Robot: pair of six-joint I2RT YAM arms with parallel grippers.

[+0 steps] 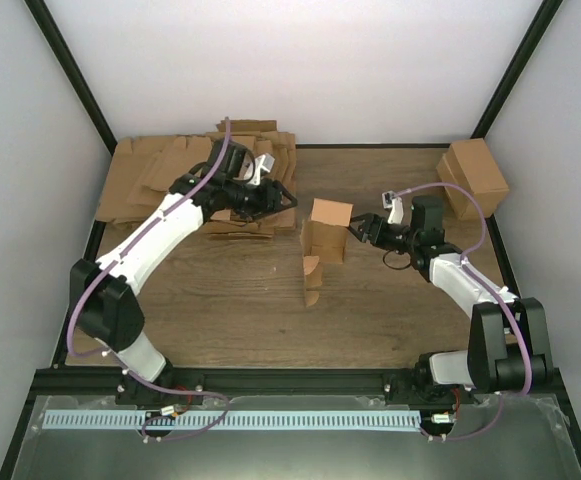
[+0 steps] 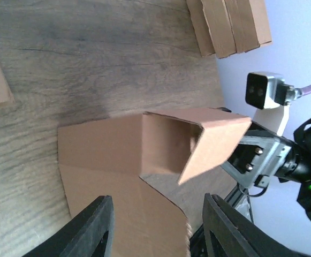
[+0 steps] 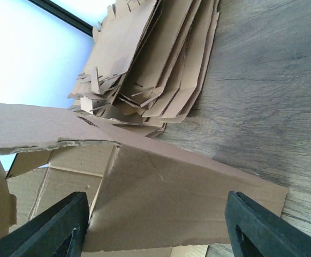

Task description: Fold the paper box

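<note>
Left of the half-raised box [image 1: 325, 225], the left pincer [image 1: 290, 196] hangs parted and empty, the right pincer [image 1: 354, 228] wide at its right side; flaps unclosed, so most folding seems left.

Wood-grain table [image 1: 220, 310] with a dark frame along its edges. Far-left corner: thick pile of flat brown cardboard sheets [image 1: 160, 175], fanned out and untidy. Far-right corner: closed blocky brown carton [image 1: 475, 175], sitting skewed to the table edge. Mid-table: the paper box [image 1: 322, 235], part-folded and standing as an open tube, its lower flaps reaching toward the near side. It is near the pile's right edge and well apart from the carton.
</note>
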